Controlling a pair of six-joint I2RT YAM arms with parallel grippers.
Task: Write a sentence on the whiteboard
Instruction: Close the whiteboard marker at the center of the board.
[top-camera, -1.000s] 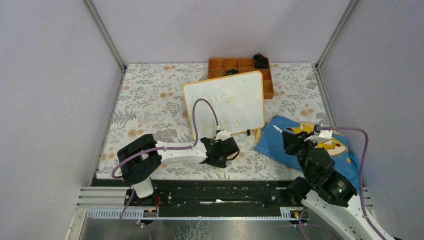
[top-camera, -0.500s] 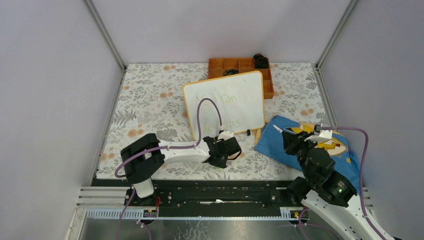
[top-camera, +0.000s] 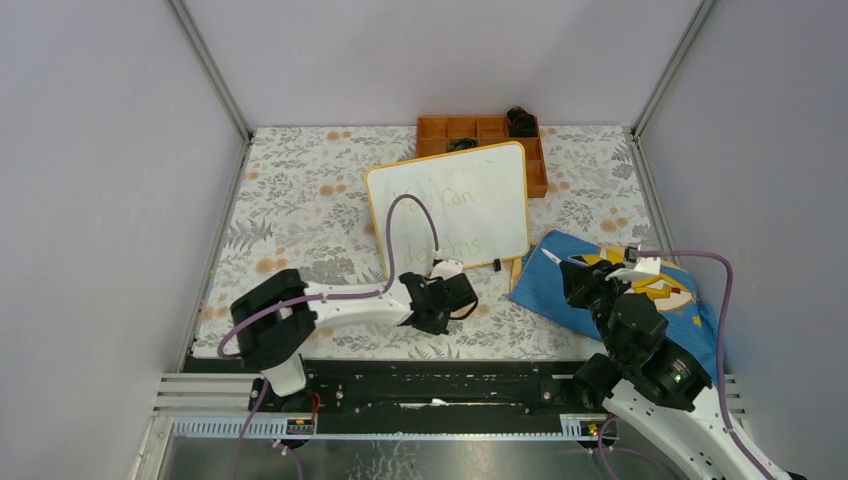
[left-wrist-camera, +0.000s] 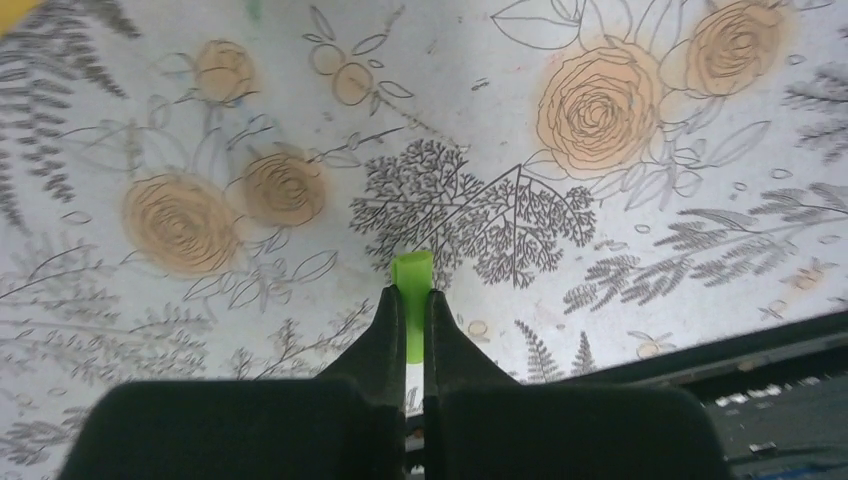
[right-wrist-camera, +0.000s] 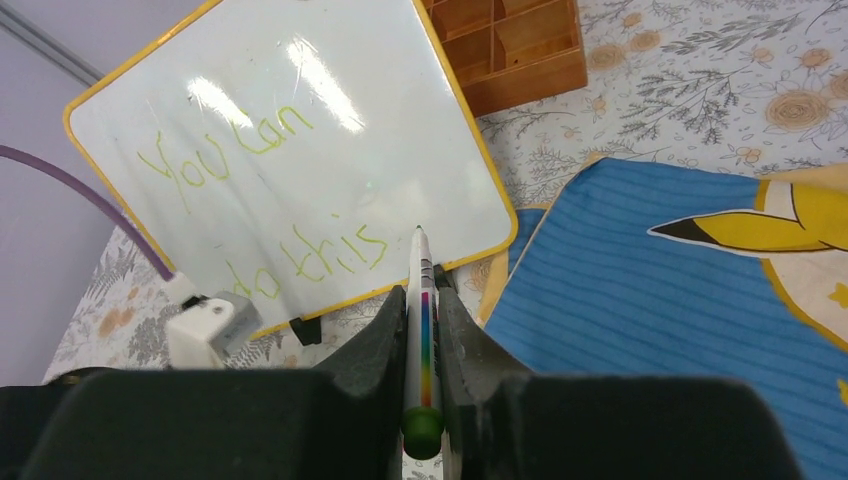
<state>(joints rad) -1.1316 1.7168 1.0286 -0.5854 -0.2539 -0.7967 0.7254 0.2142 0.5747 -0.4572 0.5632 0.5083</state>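
Pinches a small green piece (left-wrist-camera: 411, 268) in the left gripper (left-wrist-camera: 411, 300) over the floral table cover (left-wrist-camera: 600, 110). Shows the whiteboard (top-camera: 450, 210) mid-table, far corner over the orange tray (top-camera: 470, 128) — the sentence (right-wrist-camera: 330, 255) on it in faint green. Clamps a marker (right-wrist-camera: 424, 340) in the right gripper (right-wrist-camera: 421, 292) above the blue cloth (right-wrist-camera: 650, 300).

Your floral table (top-camera: 300, 190) has the whiteboard (top-camera: 480, 215) about dead centre, tray (top-camera: 535, 175) at 12, cloth (top-camera: 545, 280) around 4.
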